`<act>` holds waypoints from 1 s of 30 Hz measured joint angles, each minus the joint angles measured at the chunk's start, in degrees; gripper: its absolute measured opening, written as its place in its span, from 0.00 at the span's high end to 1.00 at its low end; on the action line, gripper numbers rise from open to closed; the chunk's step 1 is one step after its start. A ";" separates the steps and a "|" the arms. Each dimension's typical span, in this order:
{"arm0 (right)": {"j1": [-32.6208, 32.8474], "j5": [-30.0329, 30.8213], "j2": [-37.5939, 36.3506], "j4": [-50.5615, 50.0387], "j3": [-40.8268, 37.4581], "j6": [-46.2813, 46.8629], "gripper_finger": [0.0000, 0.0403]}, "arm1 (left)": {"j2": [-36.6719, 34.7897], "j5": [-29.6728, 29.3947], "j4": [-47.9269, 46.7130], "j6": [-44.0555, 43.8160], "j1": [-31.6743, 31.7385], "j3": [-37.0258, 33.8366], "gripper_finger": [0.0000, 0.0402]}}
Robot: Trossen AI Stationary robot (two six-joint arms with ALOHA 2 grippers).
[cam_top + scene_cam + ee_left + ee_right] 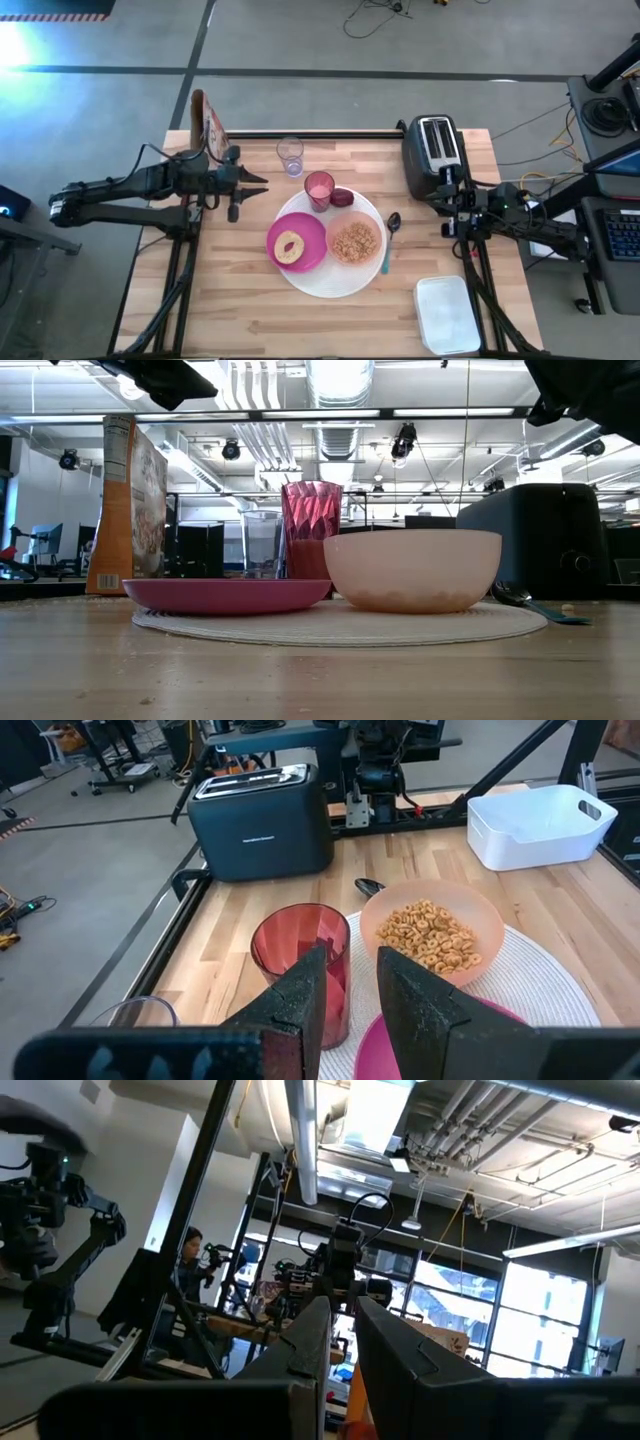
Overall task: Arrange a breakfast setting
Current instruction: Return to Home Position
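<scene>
A big round white plate point(330, 278) lies mid-table. On it rest a magenta plate point(309, 232) with a bagel point(290, 246), and a pale pink bowl point(354, 241) of cereal point(432, 932). A pink tumbler point(319, 189) and a dark red fruit point(342, 197) stand at the white plate's far rim. A clear glass point(290, 156) stands farther back. A spoon point(389, 235) lies by the white plate's right rim. My left gripper point(262, 182) hovers left of the tumbler, shut and empty. My right gripper point(447, 192) is by the toaster, tipped upward, shut and empty.
A black toaster point(432, 150) stands at the far right. A cereal box point(208, 125) stands at the far left. A white tub point(447, 312) sits at the near right. A person point(188, 1252) is in the room behind.
</scene>
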 joint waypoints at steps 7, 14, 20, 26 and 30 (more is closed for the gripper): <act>-0.01 0.00 0.00 0.00 0.00 0.10 0.89 | 0.98 -0.07 0.23 0.65 0.02 -0.04 0.81; 0.00 0.00 0.00 0.00 0.00 0.02 0.89 | 0.77 -0.09 15.34 1.68 0.01 -8.13 0.81; 0.00 0.00 0.00 0.00 -0.01 0.06 0.89 | -3.43 -1.08 29.52 5.35 0.47 -20.91 0.81; 0.00 0.00 0.00 0.00 0.00 0.04 0.89 | -12.01 -9.52 33.96 5.70 1.49 -30.62 0.81; -0.01 0.00 0.00 -0.01 -0.02 0.06 0.89 | -17.30 -10.54 36.83 5.70 1.53 -35.66 0.81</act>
